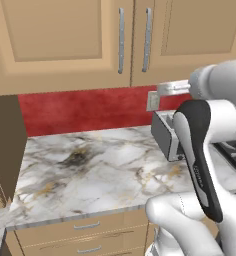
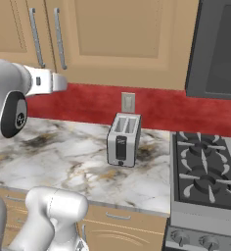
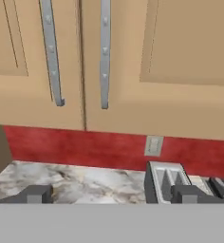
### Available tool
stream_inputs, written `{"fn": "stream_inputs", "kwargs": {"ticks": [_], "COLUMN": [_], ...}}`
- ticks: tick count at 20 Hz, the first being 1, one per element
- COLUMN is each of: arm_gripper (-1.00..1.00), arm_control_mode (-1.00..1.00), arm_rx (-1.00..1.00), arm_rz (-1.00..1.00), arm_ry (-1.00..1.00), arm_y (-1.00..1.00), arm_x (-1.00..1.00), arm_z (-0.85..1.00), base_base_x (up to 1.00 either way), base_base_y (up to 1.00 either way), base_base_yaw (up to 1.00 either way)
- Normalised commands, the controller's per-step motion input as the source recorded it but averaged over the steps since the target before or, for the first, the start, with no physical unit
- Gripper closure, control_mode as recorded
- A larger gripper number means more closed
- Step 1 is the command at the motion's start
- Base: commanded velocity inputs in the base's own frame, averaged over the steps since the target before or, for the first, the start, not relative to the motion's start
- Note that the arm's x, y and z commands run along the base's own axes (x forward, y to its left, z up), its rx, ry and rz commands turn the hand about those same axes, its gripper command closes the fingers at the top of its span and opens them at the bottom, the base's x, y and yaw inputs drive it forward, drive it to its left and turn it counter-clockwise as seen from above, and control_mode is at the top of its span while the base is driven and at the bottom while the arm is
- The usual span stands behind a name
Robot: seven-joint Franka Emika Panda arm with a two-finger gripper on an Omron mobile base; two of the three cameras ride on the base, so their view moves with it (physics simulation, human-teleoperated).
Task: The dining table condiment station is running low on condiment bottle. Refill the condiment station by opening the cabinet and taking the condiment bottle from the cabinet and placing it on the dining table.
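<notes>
Cabinet [image 1: 65,45] doors hang shut on the wall above the marble table [image 1: 85,165], their two long silver bar handles [image 3: 104,52] side by side at the meeting edges; no condiment bottle can be seen. The hand [image 3: 111,193], seen from its own camera, is released, its two dark fingertips [image 3: 35,193] spread wide apart and grasping nothing, pointed toward the handles and the red backsplash [image 1: 80,110]. A silver toaster [image 2: 123,139] stands on the table below a wall outlet [image 2: 128,102]. The right base view adds a gas stove [image 2: 205,176] just beside the toaster and a dark microwave [image 2: 218,49] above it; the left base view adds drawers [image 1: 85,232] below the table.
</notes>
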Motion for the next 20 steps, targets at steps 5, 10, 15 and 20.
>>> {"fn": "stream_inputs", "kwargs": {"ticks": [5, 10, 15, 20], "arm_gripper": [-1.0, -1.0, -1.0, -1.0], "arm_control_mode": [-1.0, -1.0, -1.0, -1.0], "arm_rx": [-0.01, -0.06, -0.01, 0.0], "arm_rz": [0.0, 0.0, 0.0, 0.0], "arm_ry": [-0.15, -0.14, -0.38, -0.21], "arm_y": [0.07, 0.34, 0.01, 0.03], "arm_x": [-0.08, 0.04, 0.06, 0.39], "arm_z": [0.01, 0.23, 0.7, 0.49], "base_base_x": [0.0, 0.0, 0.0, 0.0], "base_base_y": [0.0, 0.0, 0.0, 0.0], "base_base_yaw": [0.0, 0.0, 0.0, 0.0]}}
